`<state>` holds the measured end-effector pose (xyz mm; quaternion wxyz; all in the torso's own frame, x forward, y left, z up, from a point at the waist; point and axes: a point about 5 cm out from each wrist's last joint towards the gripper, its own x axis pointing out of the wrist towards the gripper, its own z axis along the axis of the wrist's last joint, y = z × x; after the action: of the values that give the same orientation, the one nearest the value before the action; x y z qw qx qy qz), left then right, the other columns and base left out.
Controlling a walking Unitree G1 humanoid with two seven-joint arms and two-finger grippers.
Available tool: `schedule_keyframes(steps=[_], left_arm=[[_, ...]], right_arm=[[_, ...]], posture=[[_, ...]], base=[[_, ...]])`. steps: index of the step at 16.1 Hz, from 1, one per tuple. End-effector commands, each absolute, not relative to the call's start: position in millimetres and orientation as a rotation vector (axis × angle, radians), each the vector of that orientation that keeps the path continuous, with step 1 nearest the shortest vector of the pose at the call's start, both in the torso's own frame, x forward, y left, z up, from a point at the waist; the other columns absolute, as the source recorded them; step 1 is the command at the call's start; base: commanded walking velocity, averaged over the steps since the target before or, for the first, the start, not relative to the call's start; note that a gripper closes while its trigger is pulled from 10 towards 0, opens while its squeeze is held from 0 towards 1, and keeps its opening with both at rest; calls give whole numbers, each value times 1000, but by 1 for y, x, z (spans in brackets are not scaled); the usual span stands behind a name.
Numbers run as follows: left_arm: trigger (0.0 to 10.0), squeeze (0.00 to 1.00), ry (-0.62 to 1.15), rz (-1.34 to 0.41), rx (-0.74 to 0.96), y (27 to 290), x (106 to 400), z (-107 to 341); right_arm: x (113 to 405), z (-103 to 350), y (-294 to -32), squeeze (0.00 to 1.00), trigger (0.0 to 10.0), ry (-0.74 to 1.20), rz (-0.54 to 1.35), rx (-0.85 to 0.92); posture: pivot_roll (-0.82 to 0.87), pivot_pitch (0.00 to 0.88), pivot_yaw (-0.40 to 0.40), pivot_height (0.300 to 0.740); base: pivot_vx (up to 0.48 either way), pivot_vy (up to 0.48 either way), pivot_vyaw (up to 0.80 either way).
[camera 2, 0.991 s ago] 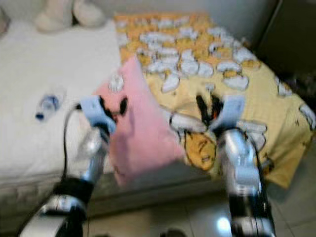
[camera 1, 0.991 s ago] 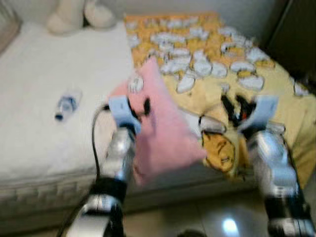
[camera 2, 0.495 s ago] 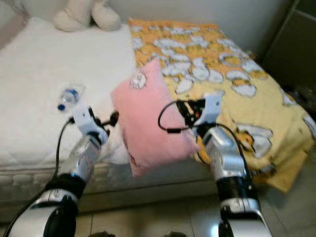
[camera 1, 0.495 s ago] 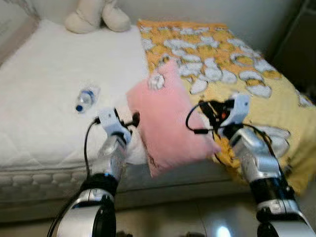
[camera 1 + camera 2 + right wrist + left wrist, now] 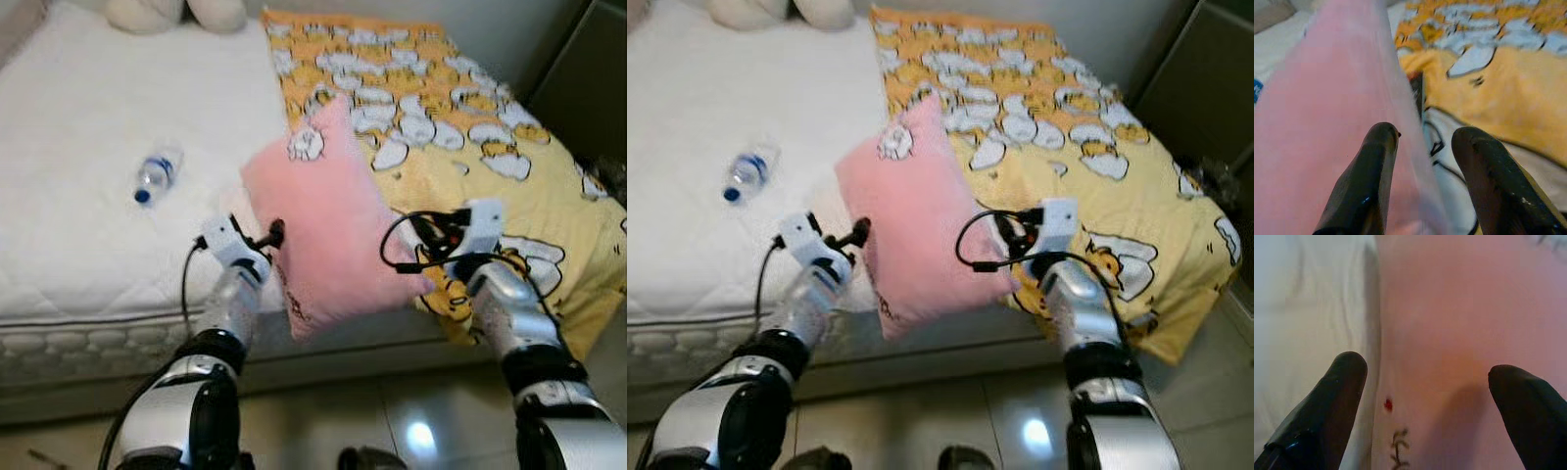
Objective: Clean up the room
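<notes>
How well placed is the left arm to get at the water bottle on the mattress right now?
Probably not yet. The left tool is open over the left edge of the pink pillow, which lies on the bed, held by neither arm. The water bottle lies beyond it on the white mattress, unobstructed.

pink pillow (image 5: 328,235) hides part of the yellow blanket (image 5: 470,147) | plush toy (image 5: 176,12) cut off by the top edge | bottle (image 5: 155,177) label too small to read | dark mark on pillow, left wrist view, blurred | my left gripper (image 5: 1425,396) finger bases cut off
</notes>
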<state>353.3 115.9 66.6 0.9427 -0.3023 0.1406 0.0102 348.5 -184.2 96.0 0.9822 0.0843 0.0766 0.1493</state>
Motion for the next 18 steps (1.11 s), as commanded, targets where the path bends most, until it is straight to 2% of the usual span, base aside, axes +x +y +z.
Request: schedule_keyframes(steps=[1,4,6,7,8,12,15,18], left_arm=[[10000,0,298,5,-650,102,357,72],[10000,0,353,-16,-756,79,352,67],[10000,0,408,-134,-843,42,343,65],[10000,0,418,-151,-853,38,340,63],[0,0,440,-151,-884,35,336,58],[0,0,441,-158,-966,34,333,55],[0,0,441,-218,-937,26,330,55],[0,0,417,-244,-944,23,331,59]], right_arm=[[353,97,-183,0,10000,158,306,183],[358,94,-173,0,10000,191,311,201],[360,87,-160,0,10000,241,317,251],[360,85,-157,0,10000,252,317,263],[359,82,-156,0,0,269,301,303],[354,74,-169,0,0,284,256,342],[344,64,-198,0,0,295,190,332],[340,58,-192,0,0,310,211,333]], posture=[[-160,168,-102,719],[-166,198,-107,719],[-159,217,-109,719],[-158,218,-109,719],[-155,217,-109,719],[-154,220,-110,719],[-172,230,-109,719],[-182,232,-102,719]], base=[[0,0,0],[0,0,0],[0,0,0],[0,0,0],[0,0,0],[0,0,0],[0,0,0],[0,0,0]])
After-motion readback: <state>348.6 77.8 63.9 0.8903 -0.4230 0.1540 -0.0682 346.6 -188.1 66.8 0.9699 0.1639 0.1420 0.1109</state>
